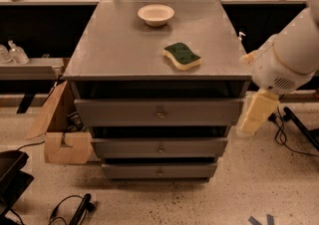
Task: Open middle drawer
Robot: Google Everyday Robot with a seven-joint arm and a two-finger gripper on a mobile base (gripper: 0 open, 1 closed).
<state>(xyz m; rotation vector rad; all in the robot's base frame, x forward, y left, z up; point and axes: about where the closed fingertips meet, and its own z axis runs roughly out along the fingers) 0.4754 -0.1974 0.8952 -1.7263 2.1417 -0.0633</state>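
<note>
The middle drawer (199, 148) sat in the table's (114, 50) front, under the top drawer (114, 113) and above the bottom drawer (129, 171), and looked shut, with its knob (160, 149) at the centre. The claw (253, 117) hung just off the table's right side, level with the top drawer. It was released. On the table lay a sponge (182, 55) and a bowl (156, 14).

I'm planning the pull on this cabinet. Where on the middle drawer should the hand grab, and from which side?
Grip the small round knob at the centre of the middle drawer, coming straight at the front; the flat panel shows no other hold. The hand hangs right of the cabinet, beside the top drawer.
</note>
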